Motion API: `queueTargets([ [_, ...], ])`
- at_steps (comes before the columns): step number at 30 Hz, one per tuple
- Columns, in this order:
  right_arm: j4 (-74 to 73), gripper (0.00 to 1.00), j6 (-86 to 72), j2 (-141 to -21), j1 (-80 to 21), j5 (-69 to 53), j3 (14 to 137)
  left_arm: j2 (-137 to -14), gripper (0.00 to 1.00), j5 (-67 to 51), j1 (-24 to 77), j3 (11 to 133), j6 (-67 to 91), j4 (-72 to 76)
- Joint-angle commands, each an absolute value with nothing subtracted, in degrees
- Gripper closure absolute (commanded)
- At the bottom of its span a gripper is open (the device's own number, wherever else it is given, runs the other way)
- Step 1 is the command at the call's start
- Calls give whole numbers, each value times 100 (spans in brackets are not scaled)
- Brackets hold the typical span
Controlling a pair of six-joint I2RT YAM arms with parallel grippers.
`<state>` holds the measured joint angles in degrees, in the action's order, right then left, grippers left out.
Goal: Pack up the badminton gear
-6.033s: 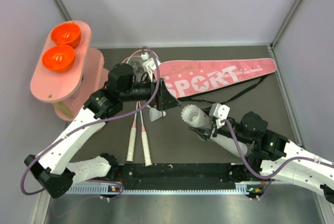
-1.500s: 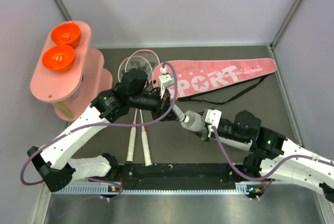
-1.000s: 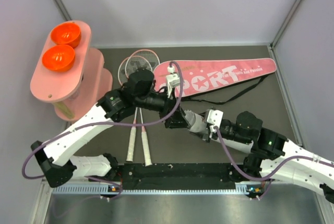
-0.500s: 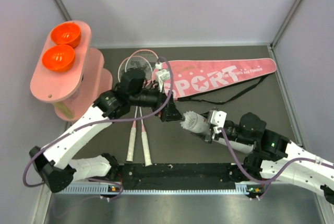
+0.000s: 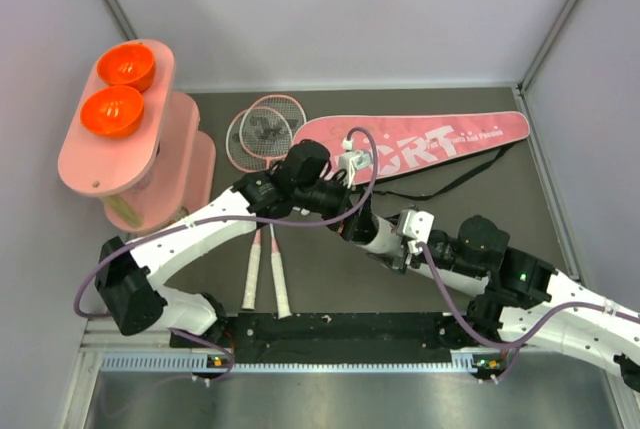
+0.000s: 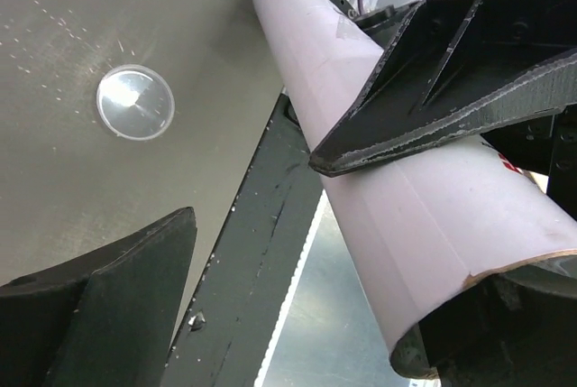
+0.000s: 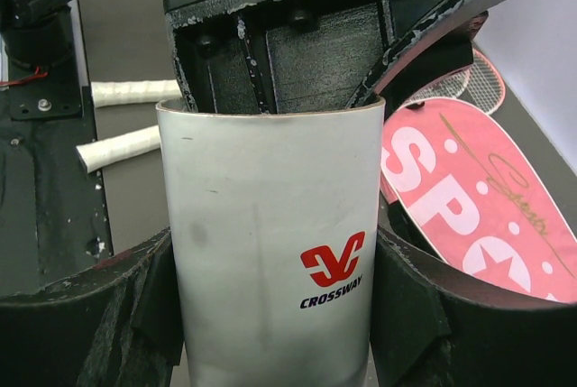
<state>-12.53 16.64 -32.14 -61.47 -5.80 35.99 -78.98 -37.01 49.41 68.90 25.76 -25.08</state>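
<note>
My right gripper (image 5: 397,245) is shut on the long white cardboard tube (image 7: 270,243), which it holds tilted with its mouth up and to the left. My left gripper (image 5: 355,223) is open and sits right at that mouth, covering it. In the left wrist view the tube (image 6: 397,207) runs along one finger (image 6: 451,71). No shuttlecock shows. Two pink-framed rackets (image 5: 262,134) lie side by side, with their white handles (image 5: 267,274) towards the arms. The pink "SPORT" bag (image 5: 440,139) lies behind, with its black strap (image 5: 470,179).
A pink oval stand (image 5: 95,164) with two orange bowls (image 5: 112,109) is at the back left. A small clear round lid (image 6: 135,103) lies on the table under my left gripper. A black rail (image 5: 340,327) runs along the near edge.
My left gripper has swung right and down onto the tube's mouth, covering the shuttlecock that stuck out of it half a second ago. The right arm still holds the tube.
</note>
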Motion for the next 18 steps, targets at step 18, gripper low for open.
queueTargets([
  [18,-773,60,1196,-3287,-6188,-650,3656,-6616,2,-1117,2550,6196,2646,-3523],
])
